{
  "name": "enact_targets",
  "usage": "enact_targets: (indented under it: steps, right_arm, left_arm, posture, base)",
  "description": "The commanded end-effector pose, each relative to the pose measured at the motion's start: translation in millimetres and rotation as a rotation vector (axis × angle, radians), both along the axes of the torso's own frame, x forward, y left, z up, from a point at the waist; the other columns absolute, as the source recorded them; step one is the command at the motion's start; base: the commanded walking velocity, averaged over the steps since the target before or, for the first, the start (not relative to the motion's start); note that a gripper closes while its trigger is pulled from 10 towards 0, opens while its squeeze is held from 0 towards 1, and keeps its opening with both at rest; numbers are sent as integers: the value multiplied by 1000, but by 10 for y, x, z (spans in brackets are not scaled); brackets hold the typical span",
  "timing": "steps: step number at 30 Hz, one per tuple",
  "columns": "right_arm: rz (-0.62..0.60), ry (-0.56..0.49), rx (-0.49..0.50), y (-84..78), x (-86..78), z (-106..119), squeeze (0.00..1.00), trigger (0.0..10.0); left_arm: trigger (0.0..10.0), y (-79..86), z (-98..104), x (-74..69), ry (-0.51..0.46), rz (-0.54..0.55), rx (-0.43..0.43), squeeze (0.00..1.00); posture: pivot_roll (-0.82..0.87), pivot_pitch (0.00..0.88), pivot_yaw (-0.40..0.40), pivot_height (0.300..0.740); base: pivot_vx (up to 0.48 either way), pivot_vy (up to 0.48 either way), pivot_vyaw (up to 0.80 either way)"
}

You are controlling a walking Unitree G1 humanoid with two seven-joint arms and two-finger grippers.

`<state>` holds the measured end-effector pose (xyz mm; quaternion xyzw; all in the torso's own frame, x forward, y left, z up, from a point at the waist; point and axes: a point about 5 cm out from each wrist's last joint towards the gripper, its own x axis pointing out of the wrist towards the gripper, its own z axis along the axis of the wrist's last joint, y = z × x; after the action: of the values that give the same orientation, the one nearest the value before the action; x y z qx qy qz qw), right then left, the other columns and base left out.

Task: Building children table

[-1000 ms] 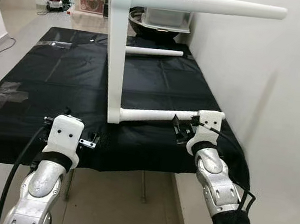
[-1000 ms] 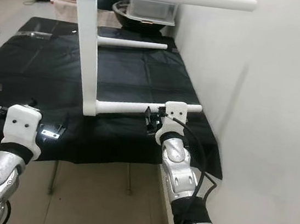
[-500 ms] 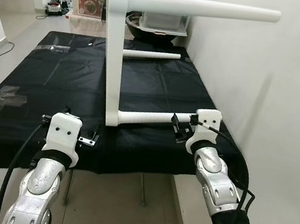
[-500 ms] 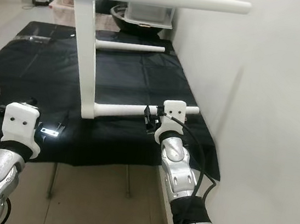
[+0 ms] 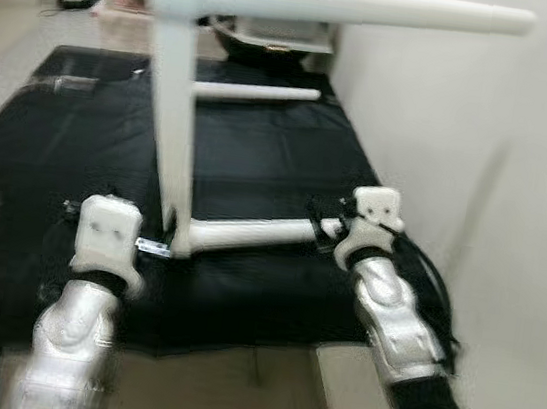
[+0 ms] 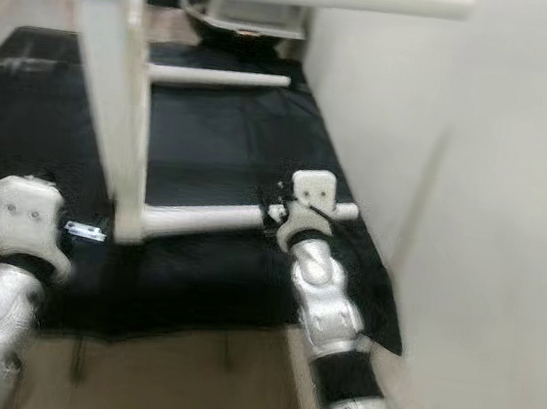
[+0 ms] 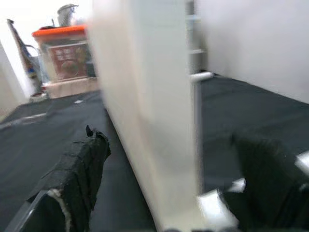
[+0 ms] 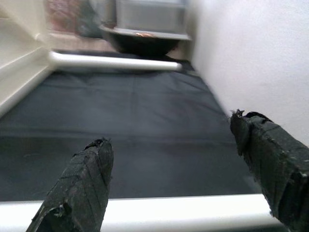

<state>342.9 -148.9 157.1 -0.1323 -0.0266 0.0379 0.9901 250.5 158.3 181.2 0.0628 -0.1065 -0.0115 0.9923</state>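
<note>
The right gripper [image 8: 176, 186] has its fingers wide apart, both over the near leg [image 5: 250, 233] of the white table [image 5: 169, 140]. The left gripper [image 7: 169, 188] is open too, around the table's edge. The table stands on its side on a black cloth [image 5: 260, 152].

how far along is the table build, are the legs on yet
Three legs look attached to the white table top, which stands on its edge on the black cloth. In hand: the right gripper, jaws open, is over the nearest leg; the left gripper, also open, is at the top's edge. Left: I can't see a fourth leg; the table isn't upright.
</note>
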Motion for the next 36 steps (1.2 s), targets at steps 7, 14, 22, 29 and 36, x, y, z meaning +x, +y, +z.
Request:
enact_targets:
  steps: [7,14,22,29,36]
  right_arm:
    - [46,-11,4,153,9,51,0,10000]
    - [53,-9,1,162,-2,46,0,10000]
    - [-6,-49,-41,20,25,132,0,10000]
    - [-140,-306,-220,-343,141,716,0,10000]
    - [-214,-479,-393,-507,193,1170,0,10000]
  left_arm:
    - [10000,55,-7,-41,-4,12,10,0]
    - [10000,18,-7,-53,-3,-9,11,0]
    - [10000,-88,-26,-104,9,-87,18,0]
    - [10000,-76,-59,46,62,-39,60,0]
    - [10000,-236,-3,207,51,-94,85,0]
  posture:
    - [84,0,-84,740]
    - [82,0,-84,740]
    - [69,0,-75,740]
    - [58,0,-67,740]
    - [41,0,-51,740]
  base:
    - [0,0,0]
    - [0,0,0]
    - [0,0,0]
    - [0,0,0]
    - [0,0,0]
